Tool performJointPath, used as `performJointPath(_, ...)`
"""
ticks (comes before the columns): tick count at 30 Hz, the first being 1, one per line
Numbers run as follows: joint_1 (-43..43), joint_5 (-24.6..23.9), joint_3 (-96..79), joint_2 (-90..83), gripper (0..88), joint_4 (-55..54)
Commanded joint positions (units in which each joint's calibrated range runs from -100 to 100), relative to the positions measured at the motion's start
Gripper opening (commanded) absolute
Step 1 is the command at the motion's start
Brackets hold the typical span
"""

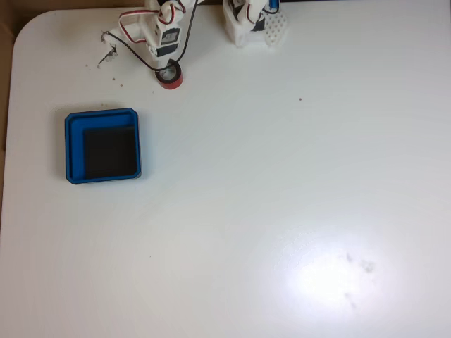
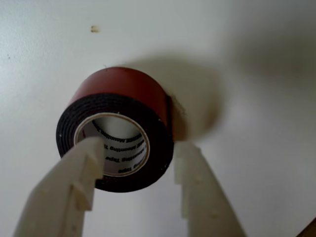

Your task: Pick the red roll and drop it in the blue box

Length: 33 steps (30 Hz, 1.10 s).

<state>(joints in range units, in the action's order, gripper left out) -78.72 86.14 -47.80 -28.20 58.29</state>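
Surface: white table [image 1: 282, 197] with rounded corner, a few dark specks, glare patch toward the near right in the fixed view; bare brown floor beyond its left edge.

Item 1, my gripper [image 2: 138, 148]: pale, cream-coloured fingers [image 2: 74, 187] entering the wrist view from below. One finger sits over the hollow core, the other just outside the wall on the right. The jaws straddle that wall, spread apart; I cannot tell whether the pads press it. In the fixed view the gripper [image 1: 168, 70] is at the far edge of the table, under the white arm [image 1: 158, 32] with its red and black wires.

Item 2, the red roll [image 2: 121, 126]: mounting tape, red outer side, black ring face, pale printed core. It rests on the table between my fingers, casting a shadow to the right. Fixed view: the roll [image 1: 171, 79] directly at the fingertips.

Item 3, the blue box [image 1: 102, 146]: square tray, black floor, well apart from the gripper, nearer the camera and slightly left.

Item 4, white arm base [image 1: 254, 24]: right of the gripper at the table's far edge.
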Motion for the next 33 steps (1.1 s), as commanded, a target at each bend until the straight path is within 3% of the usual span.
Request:
performJointPath(1,-0.56,0.10,3.24,0.69,14.3,0.45)
performJointPath(33,-2.13,0.45,3.33,8.88,18.3,0.29)
